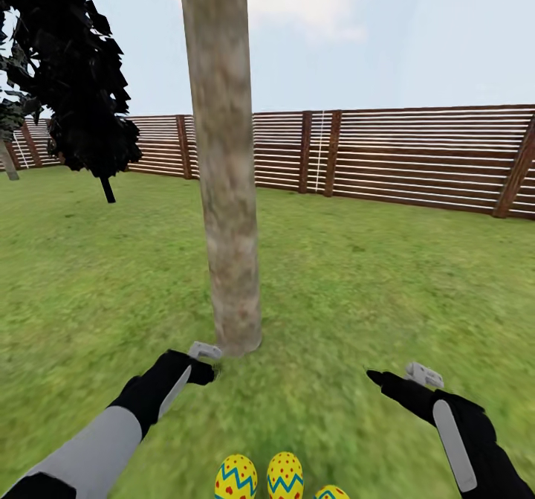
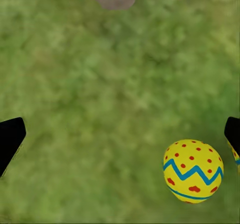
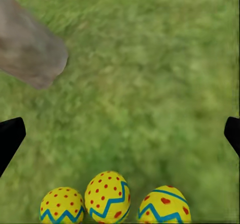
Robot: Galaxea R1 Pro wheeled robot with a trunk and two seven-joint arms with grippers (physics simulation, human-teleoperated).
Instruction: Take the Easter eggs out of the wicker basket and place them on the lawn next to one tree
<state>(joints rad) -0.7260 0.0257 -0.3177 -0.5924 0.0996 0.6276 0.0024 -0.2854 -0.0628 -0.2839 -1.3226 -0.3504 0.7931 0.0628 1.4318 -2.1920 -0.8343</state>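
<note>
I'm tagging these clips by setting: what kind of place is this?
Most likely a fenced back garden: mottled green grass lawn, a brown horizontal-slat wooden fence along the far side, and a thick pale grey-brown tree trunk rising from the grass.

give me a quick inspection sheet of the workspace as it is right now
surface: mottled green grass lawn, flat.
job's things: three yellow Easter eggs with red dots and blue zigzags in a row on the grass near the thick pale grey-brown tree trunk; none held.
clutter: nothing seen.
end effectors: left end effector open, empty, above the grass; right end effector open, empty, above the grass.
cables: nothing seen.
surroundings: brown horizontal-slat wooden fence; near-black leafy tree to the left.
</note>
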